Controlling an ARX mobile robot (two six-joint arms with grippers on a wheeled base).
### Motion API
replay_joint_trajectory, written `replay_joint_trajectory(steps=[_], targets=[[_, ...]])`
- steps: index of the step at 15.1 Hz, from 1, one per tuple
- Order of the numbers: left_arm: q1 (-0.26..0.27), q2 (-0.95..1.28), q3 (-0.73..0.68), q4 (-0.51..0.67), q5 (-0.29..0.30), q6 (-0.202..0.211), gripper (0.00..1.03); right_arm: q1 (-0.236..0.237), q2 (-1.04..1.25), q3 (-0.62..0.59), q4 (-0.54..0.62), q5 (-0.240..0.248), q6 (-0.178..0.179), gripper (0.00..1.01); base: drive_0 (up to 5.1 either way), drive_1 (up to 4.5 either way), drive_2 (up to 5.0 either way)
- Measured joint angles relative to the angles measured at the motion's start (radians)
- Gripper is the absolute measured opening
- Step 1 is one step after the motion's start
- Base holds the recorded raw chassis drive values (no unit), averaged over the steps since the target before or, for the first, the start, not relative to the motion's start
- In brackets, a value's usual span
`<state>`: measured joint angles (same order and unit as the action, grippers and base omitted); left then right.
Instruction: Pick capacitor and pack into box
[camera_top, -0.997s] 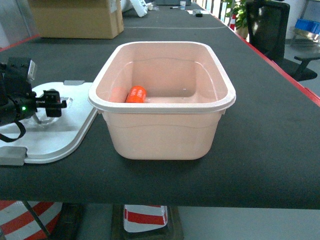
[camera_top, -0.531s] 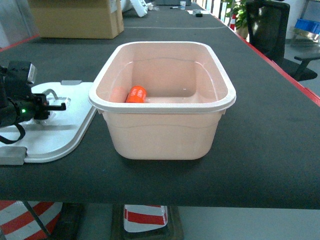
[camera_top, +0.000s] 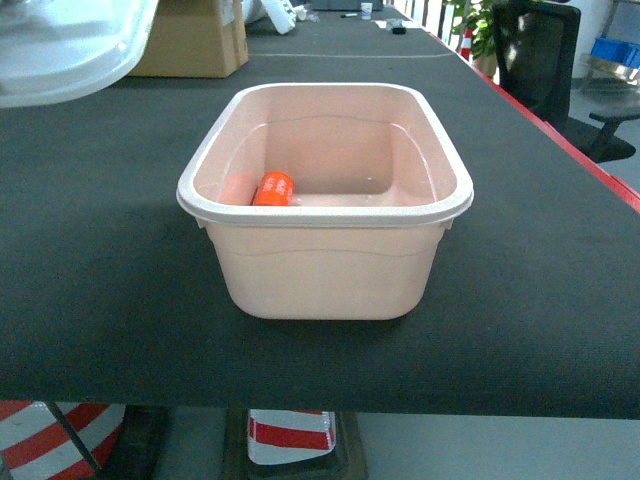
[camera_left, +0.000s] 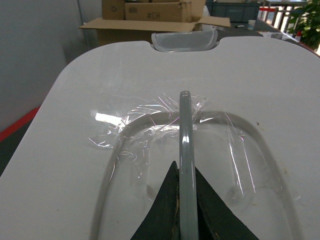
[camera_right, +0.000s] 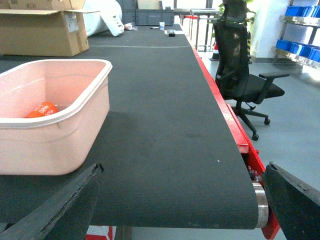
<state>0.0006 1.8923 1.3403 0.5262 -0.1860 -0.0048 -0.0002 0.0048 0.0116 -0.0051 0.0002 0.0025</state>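
The pale pink box (camera_top: 325, 212) stands open in the middle of the dark belt. The orange capacitor (camera_top: 272, 188) lies on its floor near the left wall; the right wrist view shows the box (camera_right: 65, 120) and the capacitor (camera_right: 42, 110) too. The white lid (camera_top: 60, 50) hangs in the air at the top left of the head view. My left gripper (camera_left: 186, 167) is shut on the lid's grey handle (camera_left: 185, 125), above the lid (camera_left: 90, 90). My right gripper (camera_right: 185, 167) is open and holds nothing, short of the belt's near edge, to the right of the box.
A brown cardboard box (camera_top: 195, 40) sits at the far end of the belt. The belt's red right edge (camera_right: 232, 127) runs past a black office chair (camera_right: 240, 75). Blue bins (camera_right: 302, 50) stand on shelves beyond it.
The lid lay flat on the belt left of the box with my left gripper at its handle. It is now lifted off the belt to the upper left.
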Motion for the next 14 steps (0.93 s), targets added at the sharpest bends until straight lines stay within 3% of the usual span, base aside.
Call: replay_joint_trajectory(steps=[6, 11, 14], targets=[[-0.356, -0.024, -0.005, -0.093, -0.294, -0.014, 0.02, 0.0, 0.0, 0.0, 0.0, 0.0, 0.0, 0.98, 0.0, 0.0, 0.0], [-0.566, 0.108, 0.124, -0.172, -0.473, -0.005, 0.02, 0.0, 0.0, 0.0, 0.0, 0.0, 0.0, 0.98, 0.0, 0.0, 0.0], [-0.609, 0.18, 0.205, -0.225, -0.518, 0.002, 0.02, 0.0, 0.0, 0.0, 0.0, 0.0, 0.0, 0.98, 0.0, 0.0, 0.0]])
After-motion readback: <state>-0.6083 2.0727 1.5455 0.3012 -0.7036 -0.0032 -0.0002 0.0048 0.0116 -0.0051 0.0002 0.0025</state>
